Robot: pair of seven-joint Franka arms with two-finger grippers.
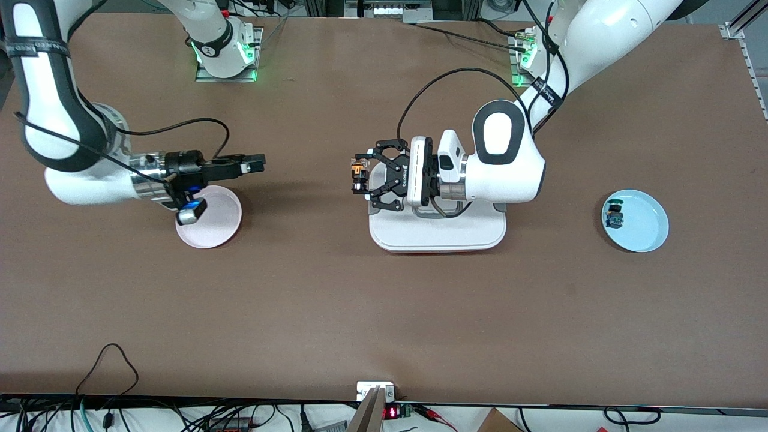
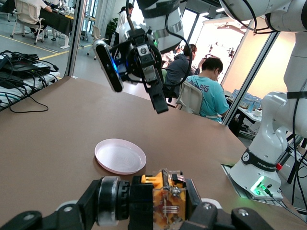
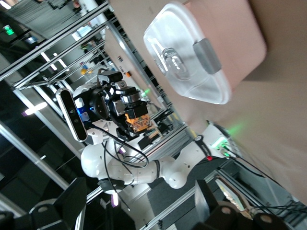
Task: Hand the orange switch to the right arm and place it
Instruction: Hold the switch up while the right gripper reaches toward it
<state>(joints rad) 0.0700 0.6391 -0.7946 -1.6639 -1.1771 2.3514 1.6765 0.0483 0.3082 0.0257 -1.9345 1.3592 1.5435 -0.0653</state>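
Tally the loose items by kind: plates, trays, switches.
Plates: 2 (pink plate, blue plate)
Trays: 0
Switches: 2 (orange switch in the left tool, blue-green switch on the blue plate)
Total: 4

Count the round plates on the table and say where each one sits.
2. The pink plate lies toward the right arm's end, under the right gripper. The blue plate lies toward the left arm's end, holding a small black piece.
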